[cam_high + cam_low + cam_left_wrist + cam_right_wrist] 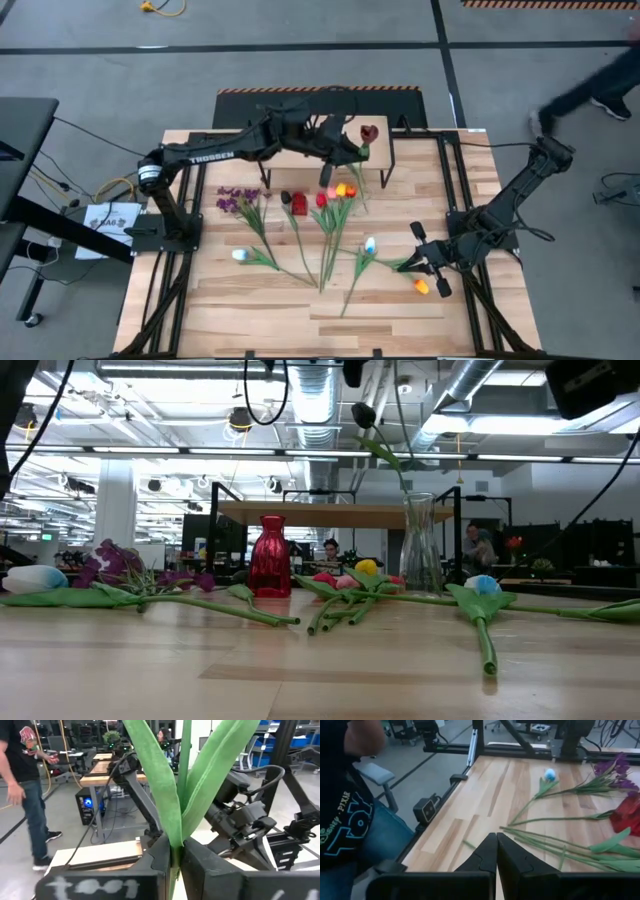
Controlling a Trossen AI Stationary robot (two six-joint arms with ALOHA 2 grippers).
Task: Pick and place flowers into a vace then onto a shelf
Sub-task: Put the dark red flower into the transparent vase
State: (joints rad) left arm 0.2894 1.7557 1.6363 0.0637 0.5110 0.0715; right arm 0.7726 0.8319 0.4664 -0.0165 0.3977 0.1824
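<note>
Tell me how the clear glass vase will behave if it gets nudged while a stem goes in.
The tall, narrow clear glass vase probably tips easily, since it stands high on a small base. Being glass, it likely slides on the light wood tabletop and could break. The green stem pinched in the left tool looks bendy, so its push should be gentle.

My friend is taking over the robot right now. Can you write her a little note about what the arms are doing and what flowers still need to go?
Left gripper: jaws shut on a dark tulip's stem, holding it high over the clear vase near the shelf.
Right gripper: jaws shut, empty, well above the table's right side.
On the table: purple blossoms, red vase, red and yellow tulips, two white tulips, orange tulip.
Done: one flower picked up.
Left: seat this tulip, add the other flowers, lift the vase onto the shelf.
</note>
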